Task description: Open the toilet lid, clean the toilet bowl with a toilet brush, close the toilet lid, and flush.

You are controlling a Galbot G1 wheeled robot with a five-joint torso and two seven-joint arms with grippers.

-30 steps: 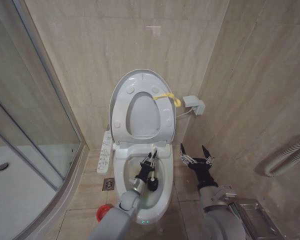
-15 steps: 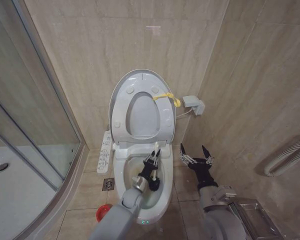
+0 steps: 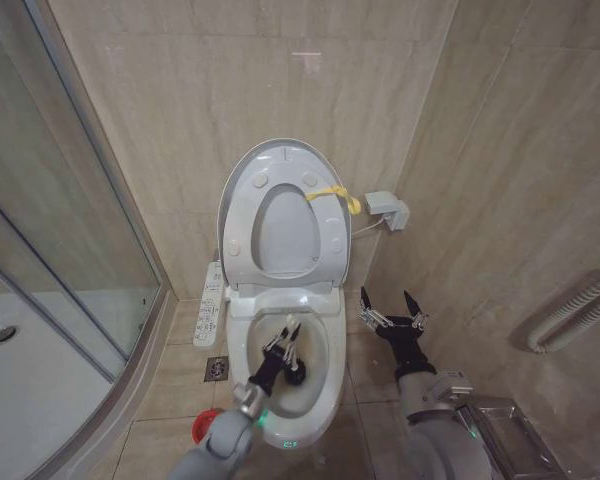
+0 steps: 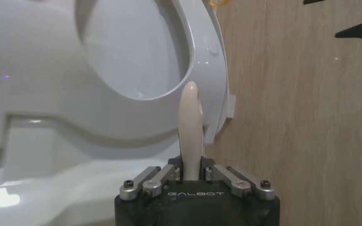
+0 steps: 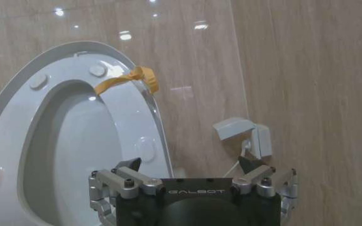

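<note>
The toilet lid (image 3: 280,232) stands raised against the back wall with the seat ring (image 3: 242,215) folded up in front of it. A yellow loop tag (image 3: 336,195) hangs at its right edge. Below lies the stained toilet bowl (image 3: 318,395). My left gripper (image 3: 282,343) reaches down into the bowl, shut on the pale handle (image 4: 191,125) of the toilet brush. The brush's dark head (image 3: 295,376) rests low inside the bowl. To the right of the bowl, my right gripper (image 3: 391,310) is held open above the floor, with nothing between its fingers (image 5: 128,165).
A white button panel (image 3: 210,305) sticks out on the bowl's left side. A red cup holder (image 3: 201,428) and a floor drain (image 3: 217,368) are on the tiles beside it. A glass shower screen (image 3: 70,250) closes off the left. A wall box (image 3: 388,208) is mounted at right.
My left gripper has drawn the brush back from near the middle of the bowl toward the near left. The right arm has stayed still.
</note>
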